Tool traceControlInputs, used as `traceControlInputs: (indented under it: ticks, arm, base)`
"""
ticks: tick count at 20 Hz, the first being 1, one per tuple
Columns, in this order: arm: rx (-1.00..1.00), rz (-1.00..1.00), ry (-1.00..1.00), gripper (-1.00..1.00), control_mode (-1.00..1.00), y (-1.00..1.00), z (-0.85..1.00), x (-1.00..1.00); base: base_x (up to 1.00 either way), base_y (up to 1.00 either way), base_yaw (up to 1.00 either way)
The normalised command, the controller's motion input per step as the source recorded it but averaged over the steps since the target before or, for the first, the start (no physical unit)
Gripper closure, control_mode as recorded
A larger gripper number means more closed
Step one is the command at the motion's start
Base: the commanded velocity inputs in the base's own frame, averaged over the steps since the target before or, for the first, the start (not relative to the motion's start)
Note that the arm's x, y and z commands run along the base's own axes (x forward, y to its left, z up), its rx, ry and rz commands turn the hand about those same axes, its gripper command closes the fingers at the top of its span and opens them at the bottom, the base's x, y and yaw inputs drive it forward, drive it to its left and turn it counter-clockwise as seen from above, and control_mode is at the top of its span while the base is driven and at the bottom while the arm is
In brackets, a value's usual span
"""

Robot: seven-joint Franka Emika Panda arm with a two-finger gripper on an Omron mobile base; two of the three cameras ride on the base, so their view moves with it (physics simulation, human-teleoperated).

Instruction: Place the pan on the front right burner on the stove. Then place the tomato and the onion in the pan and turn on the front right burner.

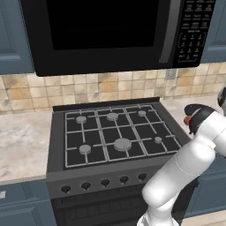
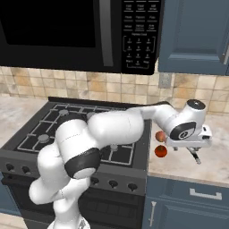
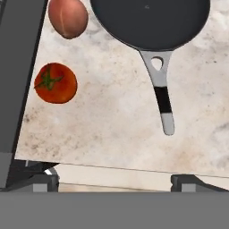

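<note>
Just beside pan: onion, tomato

matt black pan, glossy tomato, mottled stone-look counter, tiled backsplash

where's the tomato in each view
left base view: a red sliver at the arm's dark joint, right of the stove, perhaps the onion; tomato hidden behind the arm.
right base view: tomato on the counter under the hand, right of the stove.
hand view: tomato at left, below the onion.
Shared landmark: the stove's right edge.
</note>
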Motion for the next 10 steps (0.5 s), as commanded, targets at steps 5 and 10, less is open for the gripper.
traceControlInputs:
  ticks: [5, 10]
  arm:
    - [0.02, 0.13, 0.04, -1.0, -1.0, -0.26, -0.12, 0.07]
    - [0.01, 0.09, 0.07, -1.0, -1.0, -0.14, -0.1, 0.19]
  base:
    - [0.0, 0.0, 0.0]
    - [0.0, 0.0, 0.0]
